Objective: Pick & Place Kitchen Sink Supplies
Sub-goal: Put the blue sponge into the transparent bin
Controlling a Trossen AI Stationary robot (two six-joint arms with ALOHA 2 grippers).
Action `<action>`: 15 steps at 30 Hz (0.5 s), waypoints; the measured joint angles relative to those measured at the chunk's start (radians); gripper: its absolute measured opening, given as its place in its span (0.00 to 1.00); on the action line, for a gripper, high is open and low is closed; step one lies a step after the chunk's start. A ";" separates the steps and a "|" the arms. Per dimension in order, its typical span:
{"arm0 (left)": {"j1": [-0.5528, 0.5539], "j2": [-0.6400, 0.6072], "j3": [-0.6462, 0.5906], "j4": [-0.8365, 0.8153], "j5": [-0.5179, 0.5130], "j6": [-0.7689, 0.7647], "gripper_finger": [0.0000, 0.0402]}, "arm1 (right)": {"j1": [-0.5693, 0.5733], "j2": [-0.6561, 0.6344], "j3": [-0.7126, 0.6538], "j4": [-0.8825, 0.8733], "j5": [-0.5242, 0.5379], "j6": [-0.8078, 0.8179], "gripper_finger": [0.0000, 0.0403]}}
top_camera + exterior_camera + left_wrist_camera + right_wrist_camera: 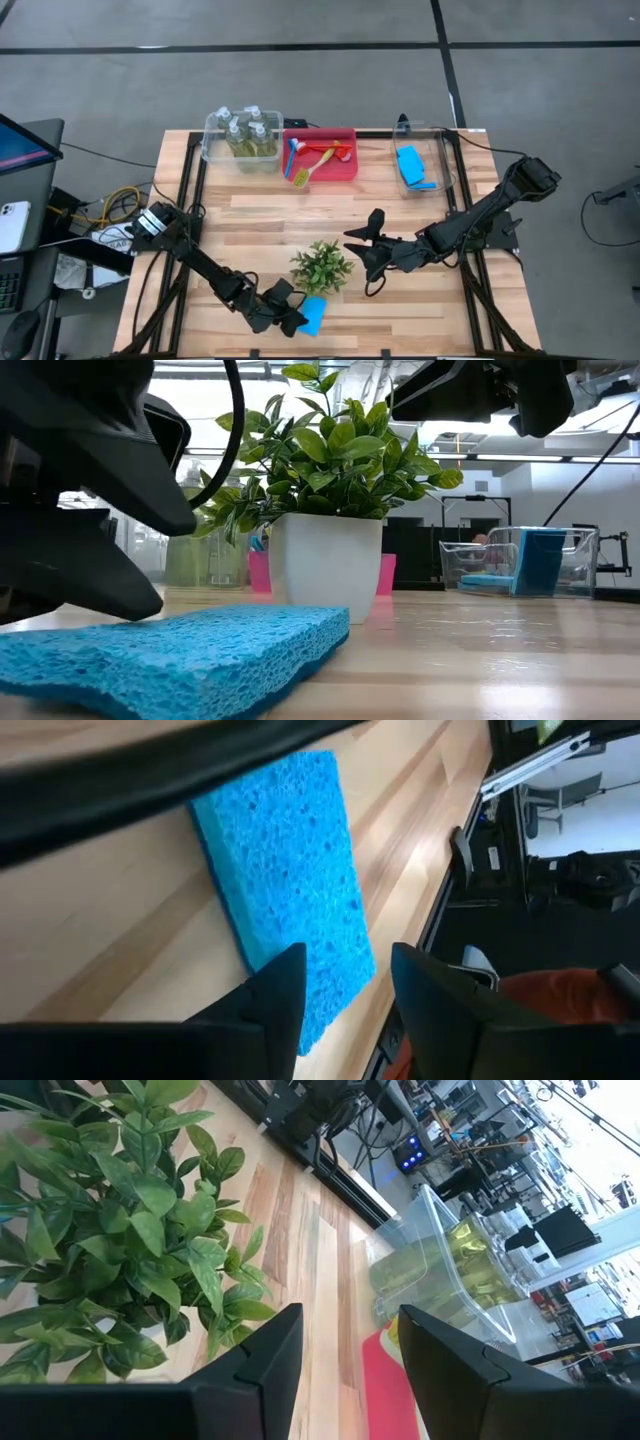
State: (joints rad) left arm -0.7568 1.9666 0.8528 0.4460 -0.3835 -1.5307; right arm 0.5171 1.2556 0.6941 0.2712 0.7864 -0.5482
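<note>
The landmark here is the little green plant (pixel 322 266) in its white pot, sitting near the middle of the wooden table (pixel 420 310). The left gripper (pixel 296 320) is down at the table's front edge just in front of the plant, right up against a blue sponge (pixel 313 315) lying flat on the wood. In the left wrist view the two dark fingers (pixel 275 995) stand a bit apart with the sponge's end (pixel 290 890) partly under one of them and a clear gap between them, so the jaws look open and not pinching anything. The low view is partly blocked by that arm's dark bulk, and the sponge (pixel 180 655) fills the foreground, so contact underneath is hard to judge.

The right gripper (pixel 368 255) hangs just to the right of the plant. Its wrist view shows both fingers (pixel 260 1360) parted with nothing between them, the table and bins ahead and leaves (pixel 110 1230) off to the left.

Behind the plant, along the far edge of the table, there's a clear bin (pixel 240 140) with the bottles (pixel 252 132) of yellow-green liquid; exact count is tricky since they overlap. Next to it is a red bin (pixel 325 155) with brushes (pixel 315 160) tangled together, red, blue and yellow. Farther right of the plant, another clear bin (pixel 425 165) holds more blue sponges (pixel 413 168), stacked so you can't separate them.
</note>
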 joint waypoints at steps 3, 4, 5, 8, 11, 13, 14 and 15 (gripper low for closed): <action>-0.001 -0.026 -0.002 -0.010 0.019 0.010 0.36 | 0.000 0.000 0.000 0.000 0.000 0.000 0.39; -0.002 -0.041 -0.005 -0.020 0.037 0.027 0.36 | 0.000 0.000 0.000 -0.001 0.000 0.000 0.39; -0.003 -0.054 -0.009 -0.035 0.048 0.042 0.36 | 0.000 0.000 0.000 -0.001 0.000 0.000 0.39; -0.010 -0.116 -0.008 -0.075 0.038 0.055 0.33 | 0.000 0.000 0.000 0.000 0.000 0.000 0.39; -0.010 -0.164 -0.003 -0.175 0.025 0.028 0.31 | 0.000 0.000 0.000 0.001 0.000 0.000 0.39; -0.008 -0.176 -0.008 -0.255 0.031 0.017 0.30 | 0.000 0.000 0.000 0.001 0.000 0.000 0.39; -0.006 -0.181 -0.008 -0.269 0.033 0.008 0.29 | 0.000 0.000 0.000 0.002 0.000 0.001 0.39; -0.005 -0.186 -0.006 -0.283 0.032 0.003 0.29 | 0.000 0.000 0.000 0.002 0.000 0.000 0.39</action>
State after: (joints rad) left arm -0.7615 1.7805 0.8471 0.1633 -0.3515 -1.5273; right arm 0.5171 1.2556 0.6941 0.2729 0.7860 -0.5478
